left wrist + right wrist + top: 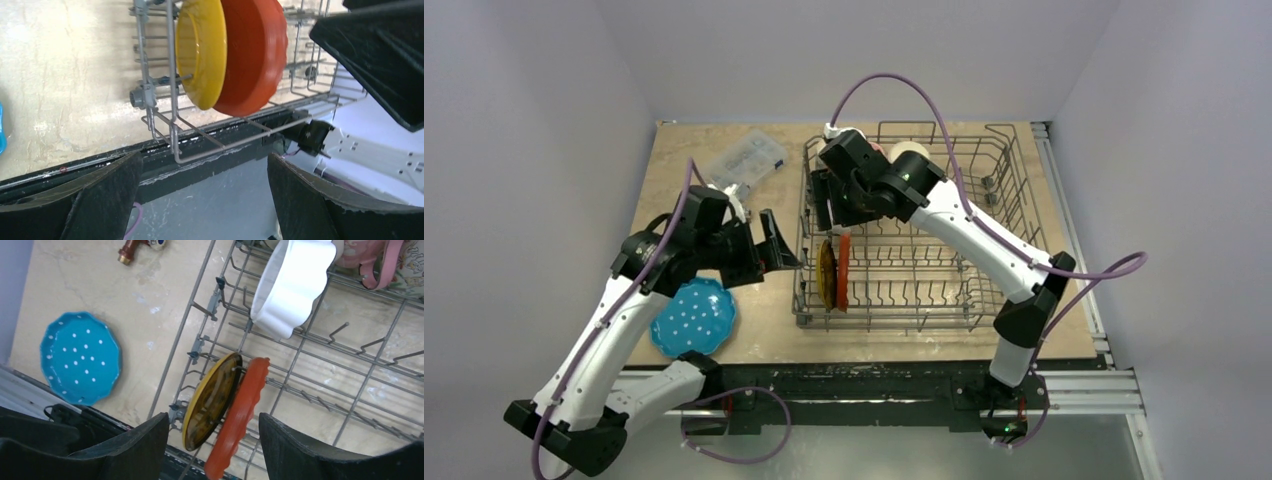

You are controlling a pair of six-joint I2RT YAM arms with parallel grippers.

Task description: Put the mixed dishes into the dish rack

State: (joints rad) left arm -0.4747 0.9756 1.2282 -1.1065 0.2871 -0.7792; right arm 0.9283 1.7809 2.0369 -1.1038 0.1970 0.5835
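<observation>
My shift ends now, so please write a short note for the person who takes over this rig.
Left gripper: open, empty, beside the dish rack.
Right gripper: open, empty, above the rack.
Done: yellow plate and orange plate upright in the rack; white bowl, pink mug and a cream mug at its far end.
Left to load: blue plate, on the table.

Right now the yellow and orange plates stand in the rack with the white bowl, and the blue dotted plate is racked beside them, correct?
Not quite. The blue dotted plate is not racked; it lies flat on the table outside the dish rack, as the right wrist view shows. The yellow plate, orange plate and white bowl do stand in the rack.
</observation>
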